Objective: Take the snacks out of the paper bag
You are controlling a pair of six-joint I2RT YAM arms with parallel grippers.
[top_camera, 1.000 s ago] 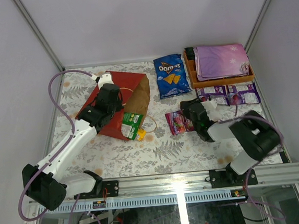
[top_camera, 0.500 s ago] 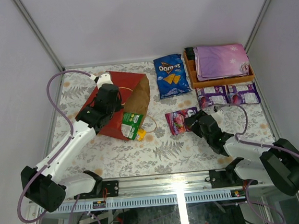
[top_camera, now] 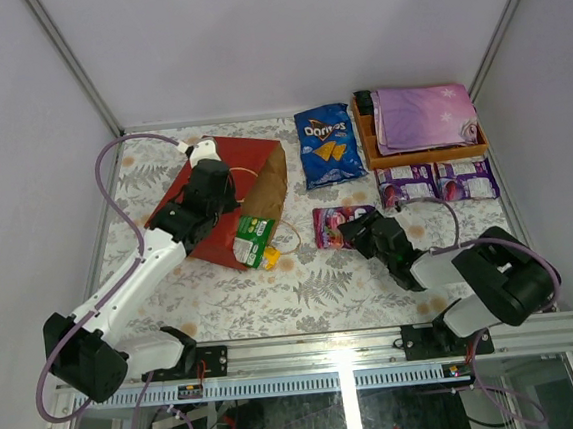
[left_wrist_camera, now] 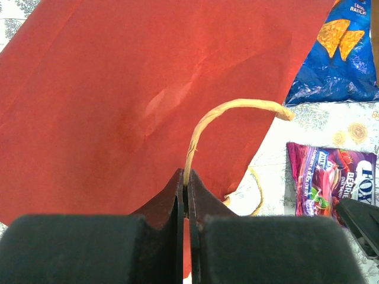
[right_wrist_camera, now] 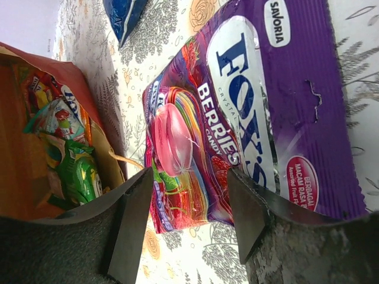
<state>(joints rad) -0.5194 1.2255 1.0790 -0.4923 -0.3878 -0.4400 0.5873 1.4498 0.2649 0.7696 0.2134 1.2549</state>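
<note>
The red paper bag (top_camera: 210, 196) lies on its side, its mouth facing right. My left gripper (top_camera: 223, 195) is shut on its tan loop handle (left_wrist_camera: 237, 106), seen over the red side (left_wrist_camera: 118, 106) in the left wrist view. A green packet (top_camera: 254, 239) sticks out of the mouth. The right wrist view shows it (right_wrist_camera: 80, 171) and another colourful packet (right_wrist_camera: 47, 94) inside the brown interior (right_wrist_camera: 18, 154). My right gripper (top_camera: 353, 231) is open, its fingers (right_wrist_camera: 133, 225) straddling the near edge of the Fox's candy pack (right_wrist_camera: 237, 118), which lies flat on the table (top_camera: 336, 225).
The blue Doritos bag (top_camera: 327, 143) lies at the back. Two purple packs (top_camera: 434, 181) lie in front of the orange tray (top_camera: 366, 147), which holds the folded purple star-print cloth (top_camera: 423, 114). A second tan handle loops onto the table (top_camera: 290, 236).
My right arm has folded lower and its gripper has moved left along the Fox's pack, which has shifted slightly. My left gripper has barely moved and still grips the handle.
</note>
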